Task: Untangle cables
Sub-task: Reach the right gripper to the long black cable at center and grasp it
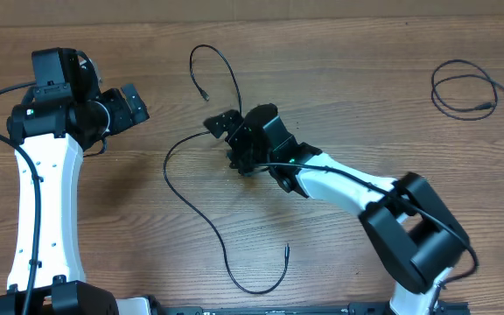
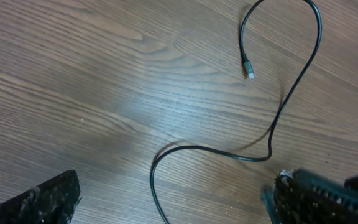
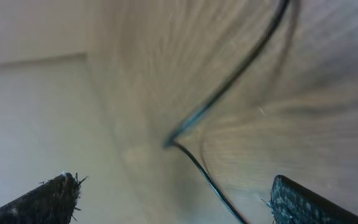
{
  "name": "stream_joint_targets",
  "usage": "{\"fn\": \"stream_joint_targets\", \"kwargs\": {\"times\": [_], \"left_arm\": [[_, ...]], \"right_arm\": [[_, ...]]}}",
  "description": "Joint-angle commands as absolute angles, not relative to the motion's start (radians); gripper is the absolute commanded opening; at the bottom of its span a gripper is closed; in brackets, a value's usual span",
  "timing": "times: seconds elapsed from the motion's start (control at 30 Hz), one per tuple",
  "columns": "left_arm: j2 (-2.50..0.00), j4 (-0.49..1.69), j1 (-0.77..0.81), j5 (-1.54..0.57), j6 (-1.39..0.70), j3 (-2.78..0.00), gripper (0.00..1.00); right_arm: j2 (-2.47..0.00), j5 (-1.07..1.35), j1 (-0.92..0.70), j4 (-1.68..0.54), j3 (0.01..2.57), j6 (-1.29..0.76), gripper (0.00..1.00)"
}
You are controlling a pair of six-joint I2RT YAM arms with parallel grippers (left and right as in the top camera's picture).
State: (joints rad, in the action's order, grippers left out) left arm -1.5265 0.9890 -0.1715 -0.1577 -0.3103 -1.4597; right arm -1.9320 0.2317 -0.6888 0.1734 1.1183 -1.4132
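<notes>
The right gripper is spread wide and empty, and the central cable is seen between its jaws on the table. Both jaws are best lowered squarely astride the cord before being closed. The left gripper is likewise spread, with nothing held. 2 cables are counted, and the coiled cable lies well apart. 2 grippers are counted.

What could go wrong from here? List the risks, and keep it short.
1. The right gripper is open over the cable, but its wrist view is blurred. Closing now might miss the cable or only nick it.
2. The cable loops away on both sides of that gripper. A quick pull could tighten the bend instead of freeing it, or whip the plug around.
</notes>
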Motion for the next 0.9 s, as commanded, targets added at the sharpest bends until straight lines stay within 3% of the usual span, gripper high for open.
{"fn": "stream_joint_targets", "kwargs": {"times": [0.0, 0.3, 0.37, 0.53, 0.67, 0.7, 0.87], "left_arm": [[-1.530, 0.990, -0.170, -0.146, -0.291, -1.473, 0.99], [-1.530, 0.990, -0.170, -0.146, -0.291, -1.473, 1.00], [-1.530, 0.990, -0.170, -0.146, -0.291, -1.473, 0.99], [-1.530, 0.990, -0.170, -0.146, -0.291, -1.473, 1.00], [-1.530, 0.990, -0.170, -0.146, -0.291, -1.473, 1.00], [-1.530, 0.990, -0.170, -0.146, -0.291, -1.473, 0.99], [-1.530, 0.990, -0.170, -0.146, -0.291, -1.473, 1.00]], "right_arm": [[-2.002, 0.191, -0.688, 0.311, 1.120, -1.459, 0.93], [-2.089, 0.165, -0.688, 0.439, 1.120, -1.465, 0.81], [-2.090, 0.161, -0.688, 0.440, 1.120, -1.465, 0.72], [-2.089, 0.187, -0.688, 0.445, 1.124, -1.355, 0.29], [-2.089, 0.249, -0.673, 0.443, 1.125, -1.236, 0.08], [-2.089, 0.267, -0.667, 0.443, 1.125, -1.214, 0.04], [-2.089, 0.452, -0.590, 0.427, 1.125, -1.120, 0.04]]}}
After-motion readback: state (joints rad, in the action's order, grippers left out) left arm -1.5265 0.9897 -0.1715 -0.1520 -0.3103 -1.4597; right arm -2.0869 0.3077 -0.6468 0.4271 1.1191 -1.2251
